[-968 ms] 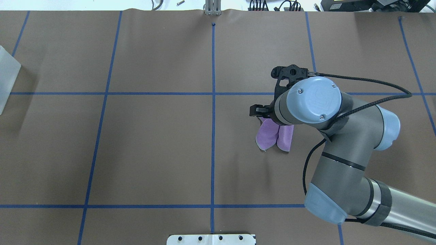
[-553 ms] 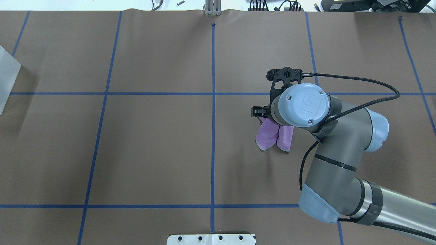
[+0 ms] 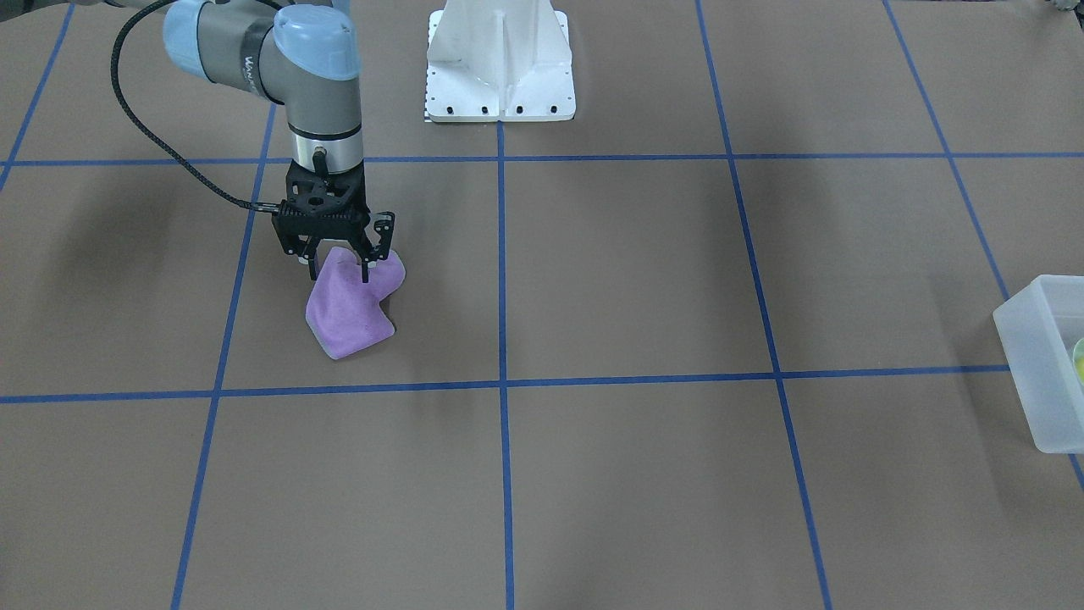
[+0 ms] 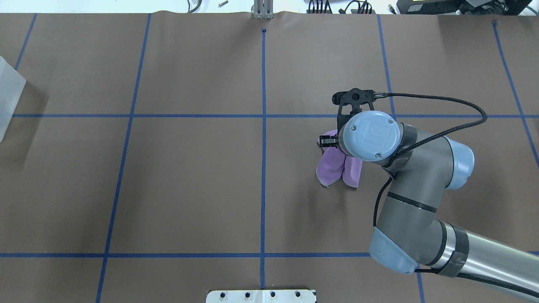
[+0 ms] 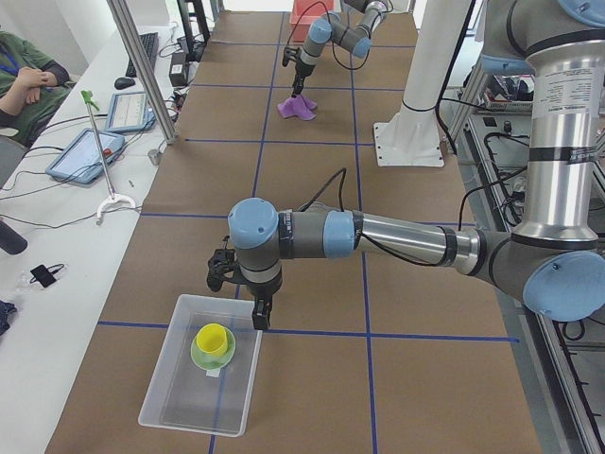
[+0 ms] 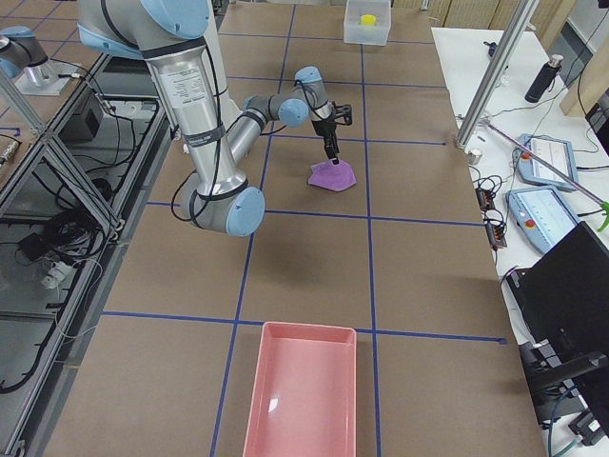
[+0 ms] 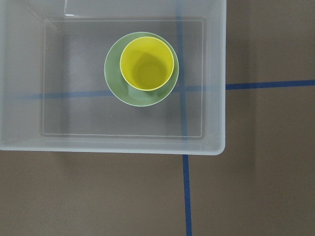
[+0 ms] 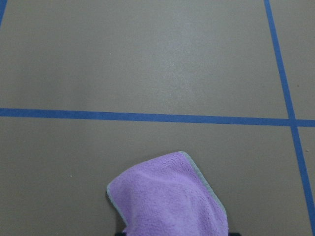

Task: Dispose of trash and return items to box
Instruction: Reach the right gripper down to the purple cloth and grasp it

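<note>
A purple cloth (image 3: 347,318) lies crumpled on the brown table on my right side; it also shows in the overhead view (image 4: 332,166) and the right wrist view (image 8: 167,196). My right gripper (image 3: 337,269) is open, pointing down, with its fingers on either side of the cloth's raised fold. The frosted box (image 7: 216,73) stands at the table's left end (image 3: 1029,356). In it the yellow cup (image 7: 146,64) sits inside the sage-green bowl (image 7: 114,78). My left gripper (image 5: 238,293) hovers over the box's near edge; it is open.
A pink tray (image 6: 300,395) stands at the table's right end. The white robot base (image 3: 500,59) is at the middle of my side. A side bench with tablets (image 5: 90,151) and metal posts (image 5: 142,66) runs along the far edge.
My right arm has come down and drawn slightly inward, bringing the open gripper onto the top of the purple cloth. The cloth has not moved.
</note>
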{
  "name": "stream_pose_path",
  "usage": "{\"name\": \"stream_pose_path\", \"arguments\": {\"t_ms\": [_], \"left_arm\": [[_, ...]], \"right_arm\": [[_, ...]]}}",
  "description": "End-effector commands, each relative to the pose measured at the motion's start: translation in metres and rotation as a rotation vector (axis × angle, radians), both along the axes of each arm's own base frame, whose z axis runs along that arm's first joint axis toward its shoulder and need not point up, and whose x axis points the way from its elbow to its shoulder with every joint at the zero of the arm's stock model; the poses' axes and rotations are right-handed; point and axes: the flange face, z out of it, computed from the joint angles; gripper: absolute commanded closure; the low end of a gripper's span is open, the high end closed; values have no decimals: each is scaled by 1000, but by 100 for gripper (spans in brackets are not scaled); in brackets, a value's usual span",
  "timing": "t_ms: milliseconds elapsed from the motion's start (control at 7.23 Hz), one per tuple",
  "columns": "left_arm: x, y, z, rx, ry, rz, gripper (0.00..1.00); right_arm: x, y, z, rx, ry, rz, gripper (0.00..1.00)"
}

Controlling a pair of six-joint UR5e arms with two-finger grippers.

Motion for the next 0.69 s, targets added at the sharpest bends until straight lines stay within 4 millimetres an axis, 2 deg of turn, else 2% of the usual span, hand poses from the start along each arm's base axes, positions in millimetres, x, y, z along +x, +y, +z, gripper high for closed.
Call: {"name": "stream_pose_path", "arguments": {"t_ms": [0,138,415,553], "left_arm": [[0,0,0,1,0,0,2],[0,0,0,0,0,-1,2],[0,0,0,0,0,-1,2],[0,0,0,0,0,-1,2]], "right_arm": [[-1,1,0,-5,-4,8,65],[0,1,1,-6,-2,8,79],[2,2,1,-4,1,13,99],[2,3,2,3,7,18,100]]}}
